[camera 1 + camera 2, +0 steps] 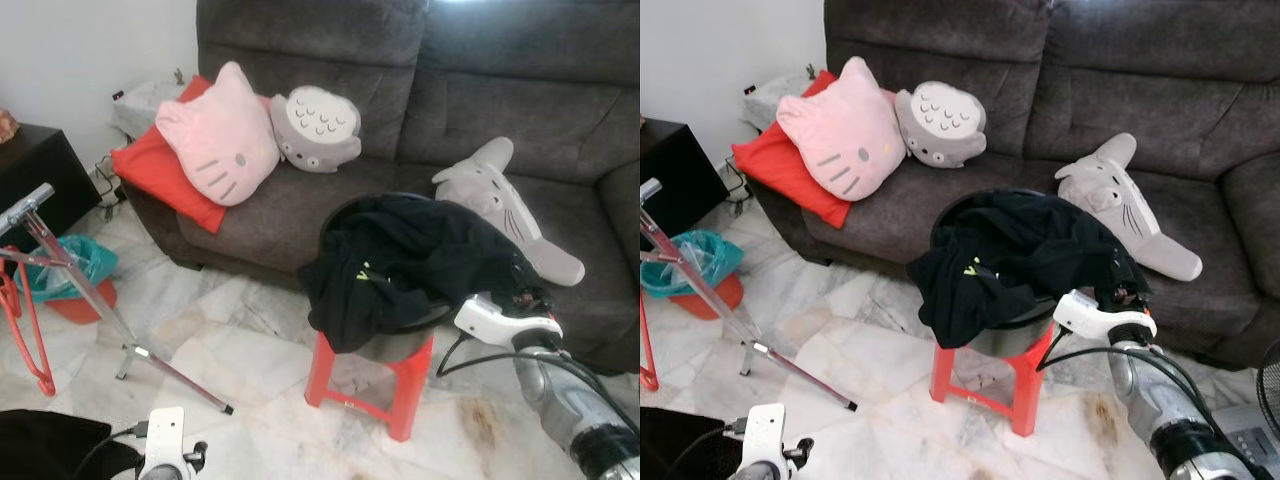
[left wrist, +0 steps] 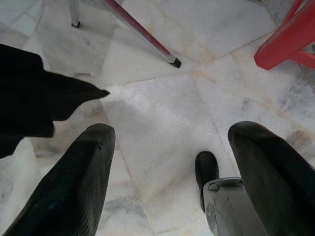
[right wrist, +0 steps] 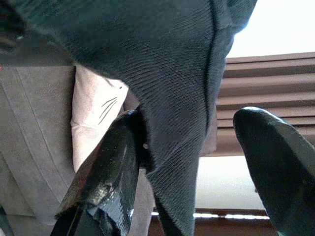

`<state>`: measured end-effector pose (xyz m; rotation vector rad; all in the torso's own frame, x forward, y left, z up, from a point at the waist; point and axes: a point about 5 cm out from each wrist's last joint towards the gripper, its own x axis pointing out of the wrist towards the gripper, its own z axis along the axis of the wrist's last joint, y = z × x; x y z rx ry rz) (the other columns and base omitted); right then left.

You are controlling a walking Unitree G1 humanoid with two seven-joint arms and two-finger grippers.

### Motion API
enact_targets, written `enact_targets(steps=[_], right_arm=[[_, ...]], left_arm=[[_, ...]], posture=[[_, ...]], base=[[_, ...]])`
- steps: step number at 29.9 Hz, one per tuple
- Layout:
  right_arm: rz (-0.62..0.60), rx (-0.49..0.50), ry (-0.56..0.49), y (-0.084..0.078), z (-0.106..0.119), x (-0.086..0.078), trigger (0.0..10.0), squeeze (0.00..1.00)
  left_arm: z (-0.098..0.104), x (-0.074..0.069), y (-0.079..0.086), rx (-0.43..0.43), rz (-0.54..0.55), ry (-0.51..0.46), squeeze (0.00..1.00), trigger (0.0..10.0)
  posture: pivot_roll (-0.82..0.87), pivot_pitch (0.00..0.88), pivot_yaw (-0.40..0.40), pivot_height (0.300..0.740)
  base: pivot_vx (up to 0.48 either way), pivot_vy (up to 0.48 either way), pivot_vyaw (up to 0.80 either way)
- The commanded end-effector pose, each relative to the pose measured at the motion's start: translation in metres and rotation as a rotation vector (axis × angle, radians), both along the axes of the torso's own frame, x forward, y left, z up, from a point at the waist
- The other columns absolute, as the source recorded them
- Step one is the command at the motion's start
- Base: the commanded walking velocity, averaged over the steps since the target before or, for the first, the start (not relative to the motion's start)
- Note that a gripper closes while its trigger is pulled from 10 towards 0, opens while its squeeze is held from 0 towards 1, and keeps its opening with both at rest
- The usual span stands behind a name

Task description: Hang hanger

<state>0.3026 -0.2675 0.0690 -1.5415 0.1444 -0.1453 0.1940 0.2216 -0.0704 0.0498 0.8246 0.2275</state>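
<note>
Both jaws are standing open: my right gripper [image 3: 187,162] is straddling the black clothes [image 1: 400,262] in the basin [image 1: 1015,335] on the stool [image 1: 385,375]; left gripper [image 2: 167,167] is idling over floor. The hanger [image 1: 25,325] is hanging on the rack [image 1: 75,275], far left. I'm likely fetching a garment; next, close on cloth.

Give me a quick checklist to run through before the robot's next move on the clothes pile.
1. Right gripper at the black clothes: ok, cloth hangs between its open fingers.
2. Cloth gripped: not ok, fingers not closed on it.
3. Clothes pile steady on the red stool: ok, though cloth drapes over the edge.
4. Left gripper free: ok, open and low over the marble floor.
5. Red hanger on the rack: ok, hanging at the far left.
6. Hanger inside the pile: cannot tell.
</note>
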Motion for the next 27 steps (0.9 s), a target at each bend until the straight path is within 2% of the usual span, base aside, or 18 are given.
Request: enact_targets(steps=[1,18,27], right_arm=[[0.014,0.007,-0.002,0.004,0.000,0.003,10.0,0.00],[0.067,-0.007,-0.044,0.008,0.006,0.010,10.0,0.00],[0.080,-0.030,-0.122,0.007,0.017,0.014,10.0,0.00]], left_arm=[[0.000,-0.001,0.002,0.005,0.004,-0.001,0.00,10.0],[0.000,0.000,0.002,0.011,0.005,-0.003,0.00,10.0],[0.000,0.000,0.003,0.010,0.003,-0.003,0.00,10.0]], posture=[[-0.08,0.000,0.025,0.728],[-0.08,0.000,0.027,0.728],[-0.08,0.000,0.027,0.728]], base=[[0.000,0.000,0.00],[0.000,0.000,0.00],[0.000,0.000,0.00]])
